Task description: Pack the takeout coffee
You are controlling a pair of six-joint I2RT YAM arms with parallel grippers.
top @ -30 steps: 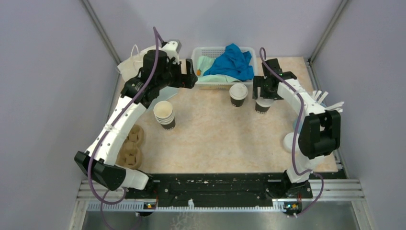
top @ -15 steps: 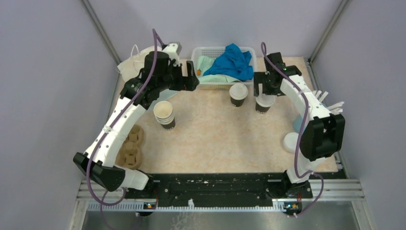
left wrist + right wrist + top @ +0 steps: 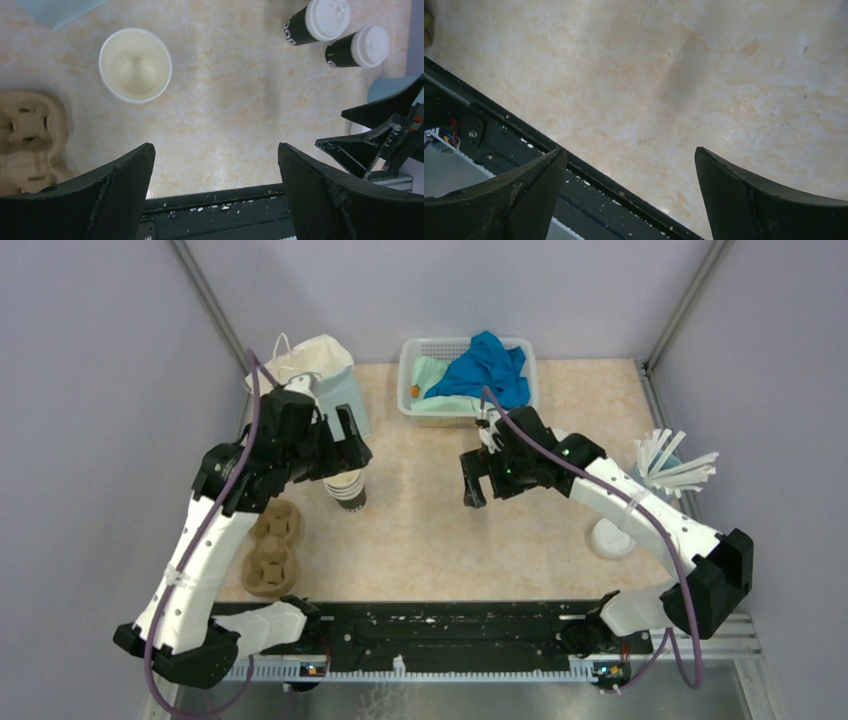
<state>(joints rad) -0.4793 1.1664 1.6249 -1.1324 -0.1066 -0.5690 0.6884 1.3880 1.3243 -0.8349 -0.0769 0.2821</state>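
At table (image 3: 724,75) centre, right gripper (image 3: 628,152) has swung off lidded cups (image 3: 325,20); left gripper (image 3: 212,150) pulled back near open cup (image 3: 135,65); both spread, empty.

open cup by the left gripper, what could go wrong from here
1. The open cup sits off toward one finger of the left gripper, not centred; a straight descent could clip its rim and tip it.
2. The two lidded cups stand close together, mostly covered by the right arm in the top view; a low sweep might knock them over.
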